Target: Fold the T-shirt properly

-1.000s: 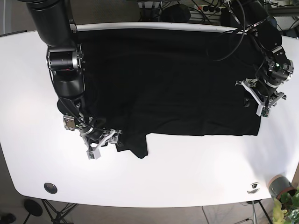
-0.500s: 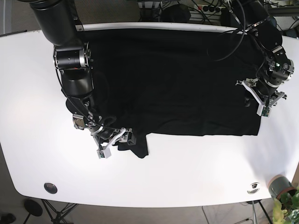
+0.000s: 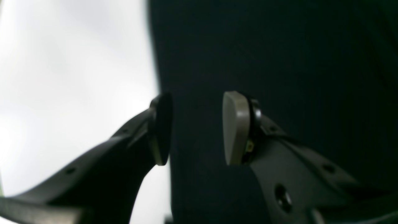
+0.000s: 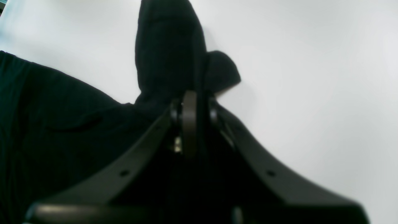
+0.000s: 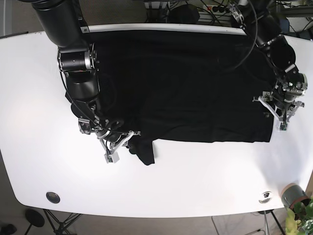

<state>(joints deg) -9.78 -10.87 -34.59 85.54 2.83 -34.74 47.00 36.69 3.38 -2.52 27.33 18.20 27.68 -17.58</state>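
Pinching the sleeve (image 4: pixel 169 59), right claw (image 4: pixel 189 124) grips shirt (image 5: pixel 186 83) spread on tabletop (image 5: pixel 195 181); left claw (image 3: pixel 196 127) gapes over its hem, and a thin pinch could slip

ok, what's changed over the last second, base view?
The right hand, now shut on the T-shirt sleeve, has moved slightly toward the view's right, closing only at the end. The left hand shifted slightly toward the lower right at the shirt's edge, its pads apart with nothing between them. The rest of the shirt stayed spread flat on the white table.
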